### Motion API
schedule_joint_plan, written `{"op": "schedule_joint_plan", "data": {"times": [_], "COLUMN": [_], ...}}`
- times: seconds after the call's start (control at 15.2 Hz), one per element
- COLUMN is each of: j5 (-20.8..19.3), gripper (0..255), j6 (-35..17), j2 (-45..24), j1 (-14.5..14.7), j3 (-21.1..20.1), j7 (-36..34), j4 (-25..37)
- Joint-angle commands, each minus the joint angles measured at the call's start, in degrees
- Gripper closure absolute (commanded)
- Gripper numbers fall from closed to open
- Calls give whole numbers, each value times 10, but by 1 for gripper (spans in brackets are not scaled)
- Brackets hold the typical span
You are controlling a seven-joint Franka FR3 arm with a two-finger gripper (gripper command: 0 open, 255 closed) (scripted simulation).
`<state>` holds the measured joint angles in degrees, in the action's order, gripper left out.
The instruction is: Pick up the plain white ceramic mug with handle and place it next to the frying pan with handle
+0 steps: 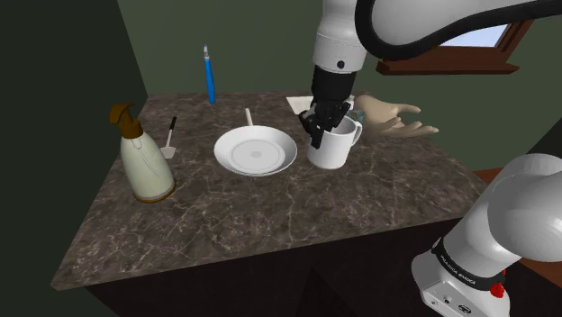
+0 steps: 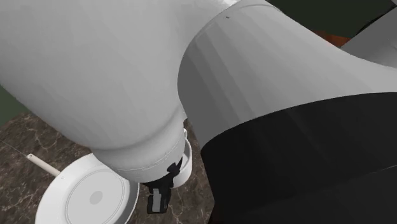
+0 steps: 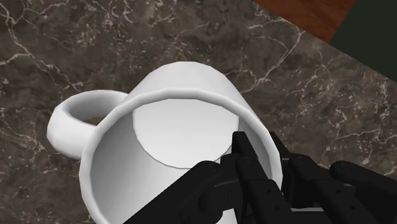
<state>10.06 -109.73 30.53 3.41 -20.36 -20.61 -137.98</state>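
The tool [image 3: 261, 149] is clenched on the mug [image 3: 172, 127] at its rim, one finger inside and one outside, with the handle on the far side. The mug is low over the table [image 1: 270, 221], just beside the pan [image 1: 255, 150]. I cannot tell whether it rests there. This is probably the placing step; the next move would be to settle it upright, then release.

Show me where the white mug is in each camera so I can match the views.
Shoulder view: white mug right of centre on the dark marbled counter, just right of the white frying pan, gripper on its rim.
Second exterior view: a sliver low centre, under the arm, right of the pan.
Wrist view: centre, its wall clasped between the fingers.
Shared landmark: the counter.
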Motion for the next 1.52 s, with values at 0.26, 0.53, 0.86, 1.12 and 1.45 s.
{"op": "schedule_joint_plan", "data": {"times": [0.26, 0.53, 0.86, 1.12, 1.45], "j5": [4, 6, 8, 8, 7], "gripper": [255, 255, 255, 255, 255], "j6": [-51, -84, -128, -164, -211], "j2": [-12, -22, -39, -56, -81], "j1": [1, 2, 2, 1, -1], "j3": [-9, -14, -22, -29, -37], "j7": [-1, -2, -3, -5, -9], "j4": [-39, -62, -89, -108, -130]}}
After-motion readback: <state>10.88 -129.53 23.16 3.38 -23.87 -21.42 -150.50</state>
